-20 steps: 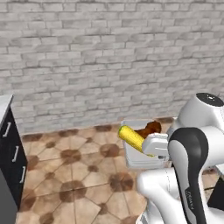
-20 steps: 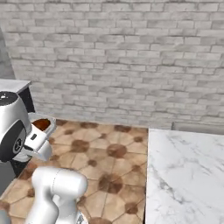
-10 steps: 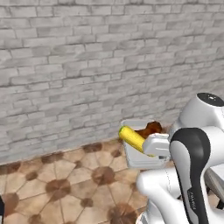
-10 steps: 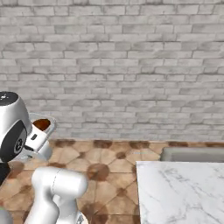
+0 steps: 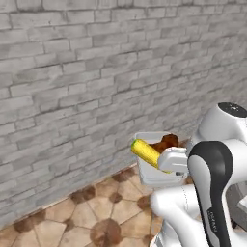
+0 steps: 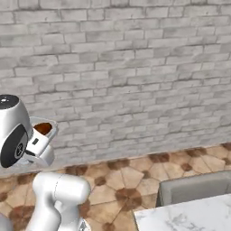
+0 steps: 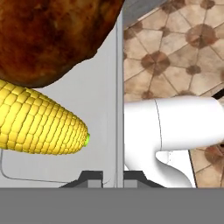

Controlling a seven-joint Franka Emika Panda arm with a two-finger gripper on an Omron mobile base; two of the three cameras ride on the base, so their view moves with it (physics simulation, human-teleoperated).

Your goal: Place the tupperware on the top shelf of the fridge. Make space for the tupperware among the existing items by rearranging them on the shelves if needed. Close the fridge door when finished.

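The tupperware (image 5: 148,174) is a shallow white tub carrying a yellow corn cob (image 5: 147,153) and a brown piece of meat (image 5: 167,143). It hangs in the air in front of the arm, above the tiled floor. My gripper (image 7: 117,177) is shut on the tupperware's side wall (image 7: 119,87), one dark fingertip on each side of it. In the right base view the tupperware (image 6: 51,124) shows beside the white wrist, with the meat (image 6: 43,128) inside. The fridge, its door and shelves and the existing items are out of view.
A grey brick wall (image 5: 96,72) runs across the background. Brown patterned floor tiles (image 5: 106,212) lie below it. A white marble counter (image 6: 189,219) with a grey edge (image 6: 194,188) sits at the lower right of the right base view.
The whole picture has shifted, so the base has moved: the dark cabinet has left the left base view and the marble counter sits lower. The tupperware stays in the shut gripper.
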